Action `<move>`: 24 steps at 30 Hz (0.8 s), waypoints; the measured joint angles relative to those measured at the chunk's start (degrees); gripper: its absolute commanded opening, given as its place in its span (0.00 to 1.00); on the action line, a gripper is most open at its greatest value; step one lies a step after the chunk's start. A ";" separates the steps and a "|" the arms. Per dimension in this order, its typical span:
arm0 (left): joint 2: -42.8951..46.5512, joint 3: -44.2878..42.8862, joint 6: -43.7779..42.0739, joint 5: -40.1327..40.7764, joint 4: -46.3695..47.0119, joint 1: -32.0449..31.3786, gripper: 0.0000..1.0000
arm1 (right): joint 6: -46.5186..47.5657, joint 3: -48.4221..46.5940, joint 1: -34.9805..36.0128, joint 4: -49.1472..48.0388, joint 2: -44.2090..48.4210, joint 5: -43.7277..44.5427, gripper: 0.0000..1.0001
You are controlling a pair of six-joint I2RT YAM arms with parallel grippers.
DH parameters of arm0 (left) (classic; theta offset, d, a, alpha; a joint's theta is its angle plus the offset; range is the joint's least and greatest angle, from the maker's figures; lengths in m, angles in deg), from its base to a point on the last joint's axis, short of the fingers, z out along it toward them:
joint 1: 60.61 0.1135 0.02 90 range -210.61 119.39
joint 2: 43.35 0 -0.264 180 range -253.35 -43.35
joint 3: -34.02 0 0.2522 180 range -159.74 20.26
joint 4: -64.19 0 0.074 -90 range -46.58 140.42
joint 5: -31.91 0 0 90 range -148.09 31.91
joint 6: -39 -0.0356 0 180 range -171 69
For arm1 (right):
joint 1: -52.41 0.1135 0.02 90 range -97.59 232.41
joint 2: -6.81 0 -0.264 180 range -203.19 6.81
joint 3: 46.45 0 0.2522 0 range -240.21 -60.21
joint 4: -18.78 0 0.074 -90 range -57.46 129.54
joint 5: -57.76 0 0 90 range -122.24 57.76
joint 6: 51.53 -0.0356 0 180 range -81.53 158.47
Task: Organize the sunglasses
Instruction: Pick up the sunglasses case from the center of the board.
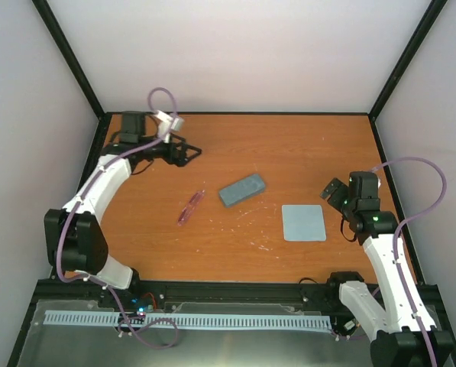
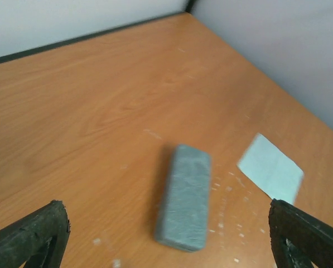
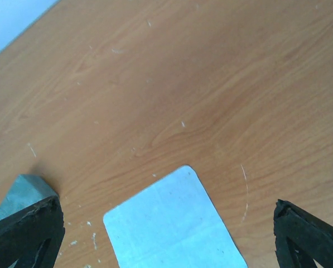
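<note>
the sunglasses (image 1: 190, 207) lie folded on the bare wood of the table (image 1: 289, 145), a little left of the middle, slanted, and nothing touches them. the grey-blue case (image 1: 242, 189) lies near them on their right side, apart from them, and it looks closed. the pale blue cloth (image 1: 303, 222) lies flat further to the right.

the left gripper (image 1: 189, 153) hangs over the far left part of the table. its fingers (image 2: 35, 234) are spread wide and hold nothing. its camera looks at the case and the cloth, and the sunglasses are not in that view. the right gripper (image 1: 332, 191) hangs near the right edge, just beyond the cloth, also wide open and empty.

i think both arms stand with open jaws because no pick is begun yet. the three things lie separate, so each one can be gripped alone. the glasses are thin and low, so a grip probably must come from straight above, across the frame.
</note>
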 measured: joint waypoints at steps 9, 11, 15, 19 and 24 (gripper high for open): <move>0.31 -2.82 -12.11 8.81 -7.58 -23.39 0.87 | -2.86 5.25 -0.02 2.91 1.49 -8.66 1.00; -1.55 -4.72 -13.31 11.34 -9.35 -26.49 0.86 | -3.15 6.27 -0.02 2.40 2.86 -11.58 1.00; -7.56 -9.90 -14.56 17.07 -12.44 -28.30 0.87 | -3.08 5.20 -0.02 3.02 1.90 -14.12 0.93; -12.41 -12.04 -16.79 24.59 -14.40 -28.61 0.87 | -1.75 1.49 -0.02 4.98 -4.70 -15.17 0.91; -16.00 -12.07 -20.28 31.89 -15.56 -30.86 0.87 | -1.38 -0.02 -0.02 7.17 -8.96 -15.45 0.93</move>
